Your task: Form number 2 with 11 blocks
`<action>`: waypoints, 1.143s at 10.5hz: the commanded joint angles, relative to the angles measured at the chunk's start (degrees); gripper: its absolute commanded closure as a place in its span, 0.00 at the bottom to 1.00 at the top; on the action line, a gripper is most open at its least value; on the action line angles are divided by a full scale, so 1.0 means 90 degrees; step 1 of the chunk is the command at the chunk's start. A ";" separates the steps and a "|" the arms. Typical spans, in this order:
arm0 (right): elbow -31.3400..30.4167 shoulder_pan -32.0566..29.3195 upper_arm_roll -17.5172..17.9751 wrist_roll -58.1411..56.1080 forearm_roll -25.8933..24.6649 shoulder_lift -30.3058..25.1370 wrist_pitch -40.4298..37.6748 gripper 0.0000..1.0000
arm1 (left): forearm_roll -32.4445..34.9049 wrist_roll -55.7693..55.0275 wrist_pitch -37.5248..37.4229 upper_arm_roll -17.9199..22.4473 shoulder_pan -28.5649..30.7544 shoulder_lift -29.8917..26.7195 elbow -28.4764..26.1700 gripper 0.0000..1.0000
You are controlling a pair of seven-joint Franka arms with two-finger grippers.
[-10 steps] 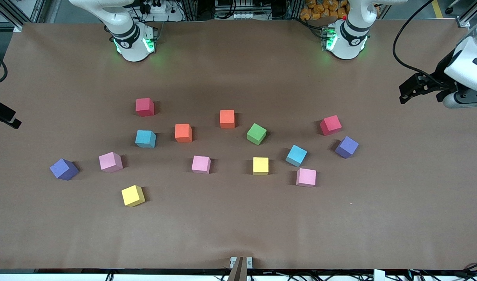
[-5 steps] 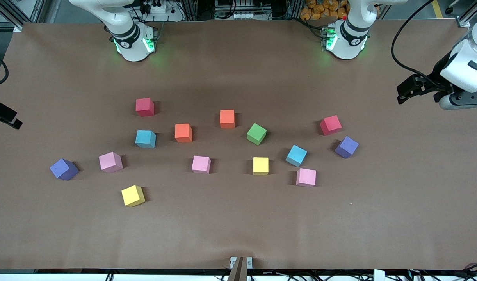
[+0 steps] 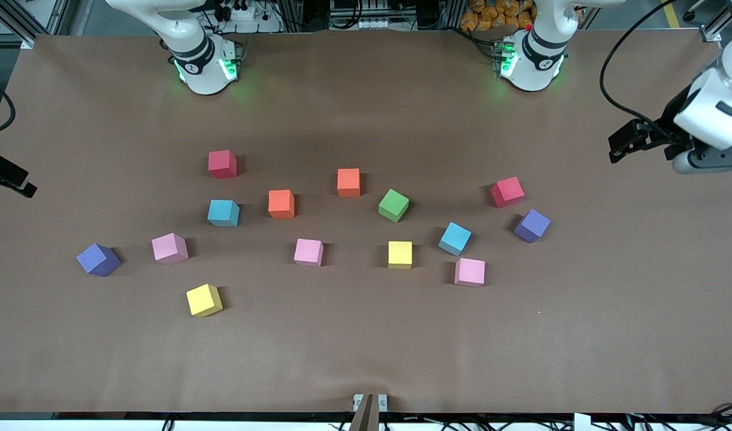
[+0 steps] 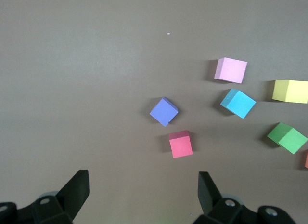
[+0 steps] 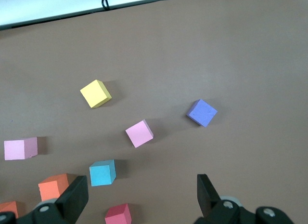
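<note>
Front view: the blocks [image 3: 308, 252] lie scattered and apart on the table [image 3: 366, 347], none yet forming the number 2, the green cube [image 3: 393, 205] near their middle. The left gripper [image 4: 143, 195] hangs spread over the table's left-arm end and the right gripper [image 5: 142, 195] spread over the other. I'd build near the green cube, skipping the purple cubes [image 3: 531, 225].

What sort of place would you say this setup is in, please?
Most likely a robotics lab bench: two arm bases are mounted on a table covered in brown paper, with loose foam-like coloured cubes scattered on it. Cables and aluminium framing line the table's edge by the bases.
</note>
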 commanded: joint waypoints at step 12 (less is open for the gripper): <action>0.0070 -0.0311 0.0626 0.0112 -0.0302 0.0098 -0.0233 0.00 | -0.0448 -0.1060 0.0530 -0.0109 0.0107 0.1959 -0.0135 0.00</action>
